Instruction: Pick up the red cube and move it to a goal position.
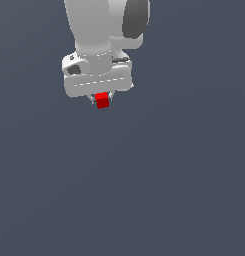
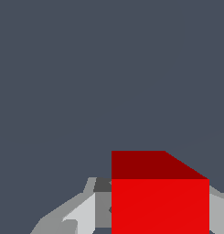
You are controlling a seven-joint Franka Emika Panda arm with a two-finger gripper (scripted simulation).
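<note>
Exterior view: the white arm comes in from 12 o'clock, its wide wrist block sitting above centre. The claw hangs from the block's underside, and the red cube sits right at its tip, at about 6 o'clock from the block. The fingers are almost wholly hidden here; only small pale slivers show on either side of the cube. The backdrop is an even slate grey, and no edge of a surface can be made out.

Wrist view: the cube fills the 5 o'clock corner, with a bright front face and a darker top face. Grey-white fingers press against it from both sides, a detail the exterior view lacks. The claw is narrowed to the cube's width and grips it.
</note>
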